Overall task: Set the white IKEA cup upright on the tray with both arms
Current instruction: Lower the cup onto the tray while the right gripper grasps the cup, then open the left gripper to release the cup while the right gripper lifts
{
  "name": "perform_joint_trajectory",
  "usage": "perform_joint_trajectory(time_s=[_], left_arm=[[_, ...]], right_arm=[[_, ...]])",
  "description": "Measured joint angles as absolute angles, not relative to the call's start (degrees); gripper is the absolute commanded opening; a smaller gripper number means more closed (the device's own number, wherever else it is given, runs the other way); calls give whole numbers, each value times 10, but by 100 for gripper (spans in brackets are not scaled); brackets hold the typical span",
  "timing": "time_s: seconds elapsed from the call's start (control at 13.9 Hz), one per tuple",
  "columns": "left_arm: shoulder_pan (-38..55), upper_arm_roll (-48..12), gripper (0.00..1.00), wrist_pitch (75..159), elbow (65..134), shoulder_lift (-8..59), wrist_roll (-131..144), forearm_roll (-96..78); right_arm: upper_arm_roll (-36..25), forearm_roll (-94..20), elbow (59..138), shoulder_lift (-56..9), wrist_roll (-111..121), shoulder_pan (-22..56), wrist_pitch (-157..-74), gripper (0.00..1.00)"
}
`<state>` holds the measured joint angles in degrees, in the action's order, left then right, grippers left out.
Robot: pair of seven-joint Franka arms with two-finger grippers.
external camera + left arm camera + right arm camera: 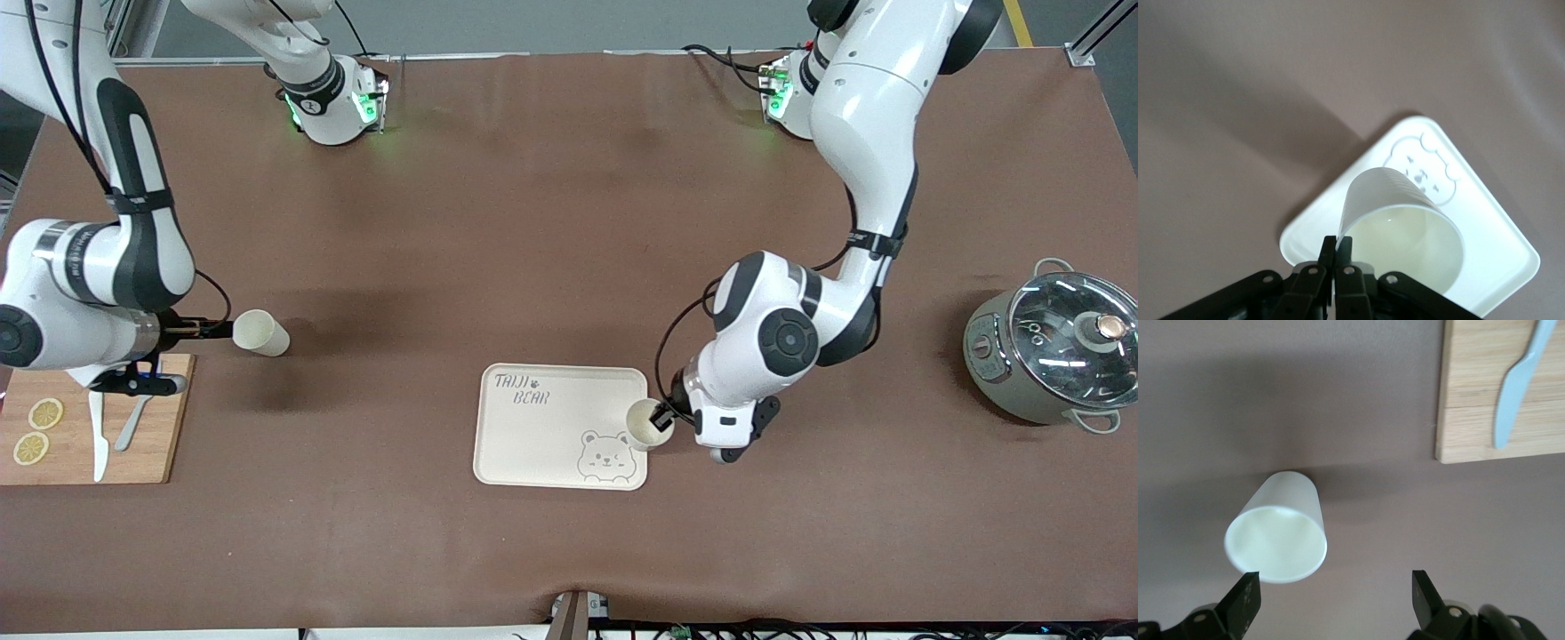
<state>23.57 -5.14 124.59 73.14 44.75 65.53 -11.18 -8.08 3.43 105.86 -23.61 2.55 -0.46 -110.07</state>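
Placing step. Left gripper (660, 416) pinches rim of cup (648, 424) at tray (533, 444) edge toward left arm's end. Right gripper (209, 329), fingers wide apart, at 2nd cup (260, 333) standing on table. Next: release, then grasp.

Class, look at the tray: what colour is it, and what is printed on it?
The tray is cream-white with grey "TAIJI BEAR" lettering and a winking bear drawing, clearest in the front view.
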Motion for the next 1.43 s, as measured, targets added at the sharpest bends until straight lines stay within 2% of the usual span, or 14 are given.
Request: perform_joint_trajectory(time_s=[0.07, 0.14, 0.22, 0.29, 0.36, 0.43, 0.79, 0.86, 0.93, 1.0, 1.43], left_arm=[[242, -51, 0, 1247, 731, 450, 665, -113], [247, -51, 0, 1247, 731, 454, 672, -116], [251, -51, 0, 1247, 731, 457, 676, -120], [253, -51, 0, 1248, 731, 461, 679, -123], [254, -51, 0, 1249, 731, 464, 679, -124], [255, -51, 0, 1249, 730, 468, 680, -125], [267, -51, 2, 1249, 730, 481, 690, -125], [267, -51, 17, 1249, 731, 483, 690, -125], [267, -51, 56, 1249, 730, 485, 690, -125], [267, -50, 100, 1249, 731, 487, 689, -125], [271, -50, 100, 1261, 726, 489, 668, -124]], right_arm=[[-81, 34, 1082, -235, 24, -5, -1128, 99], [-81, 34, 1102, -234, 22, -5, -1151, 83], [-81, 34, 1118, -234, 18, -5, -1171, 64], [-81, 33, 1133, -233, 16, -6, -1191, 34], [-82, 29, 1145, -232, 13, -6, -1205, 11], [-82, 23, 1151, -231, 9, -6, -1210, 0], [-80, 11, 1154, -230, -33, -6, -1209, 0], [-79, 9, 1153, -228, -47, -5, -1204, 0], [-76, 6, 1151, -223, -62, -2, -1191, 0], [-73, 6, 1148, -218, -80, 2, -1172, 0], [-72, -82, 1090, -212, -181, 46, -1065, 0]])
